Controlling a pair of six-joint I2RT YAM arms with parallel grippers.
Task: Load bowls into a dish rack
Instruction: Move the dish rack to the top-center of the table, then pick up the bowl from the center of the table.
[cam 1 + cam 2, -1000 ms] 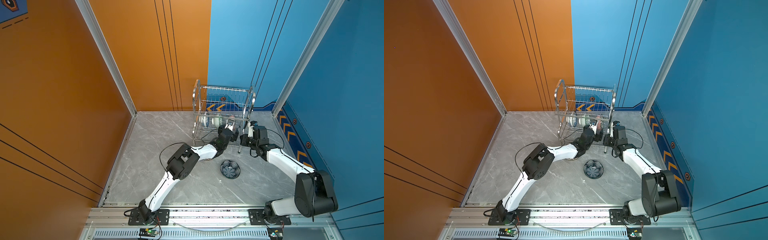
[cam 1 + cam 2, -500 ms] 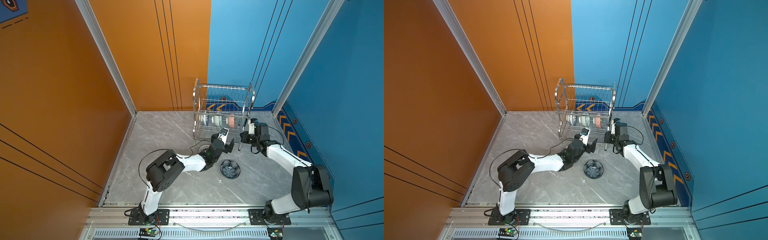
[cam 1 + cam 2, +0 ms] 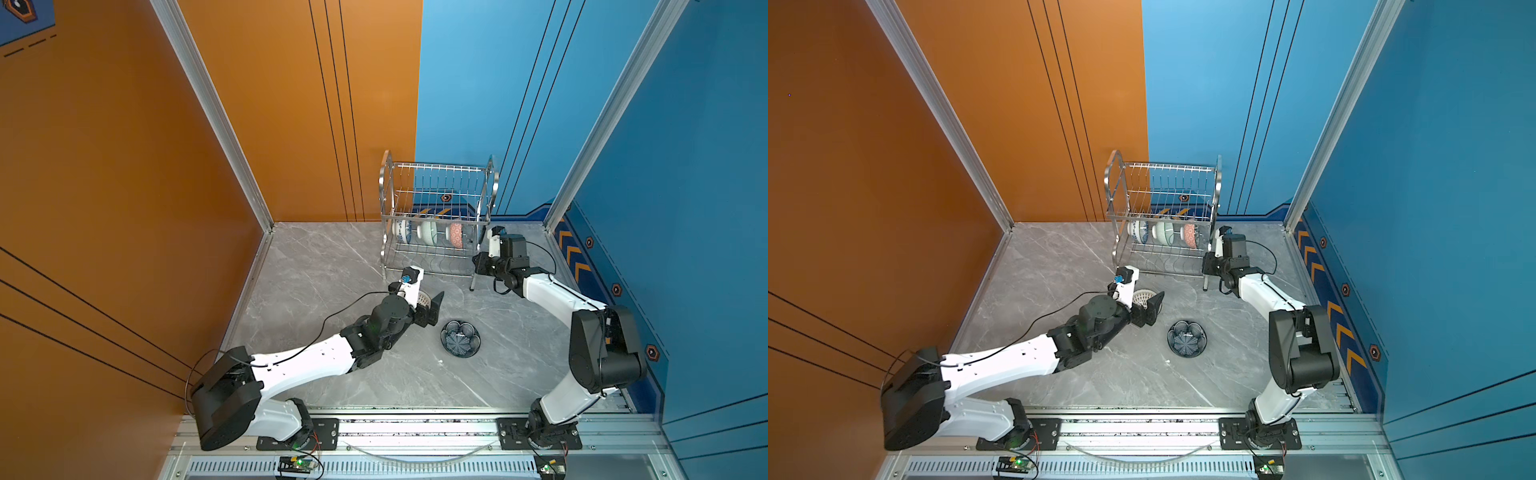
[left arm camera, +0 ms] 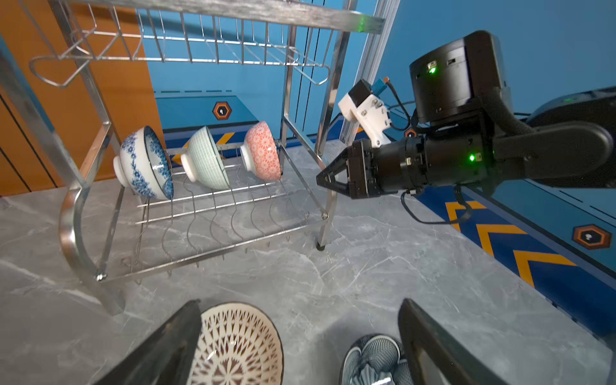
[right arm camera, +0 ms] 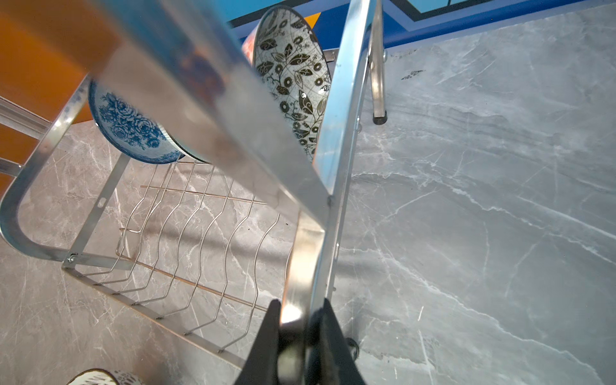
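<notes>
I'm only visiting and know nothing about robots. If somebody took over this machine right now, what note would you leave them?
Left gripper: open, well above the table, not gripping anything.
Right gripper: fingers astride the side frame of the rack; clamped or not, I cannot tell.
Done: blue-floral bowl, mint bowl and reddish bowl stand on edge in the rack's lower tier.
Left: the lattice bowl and the navy bowl, both on the table in front of the rack.
</notes>
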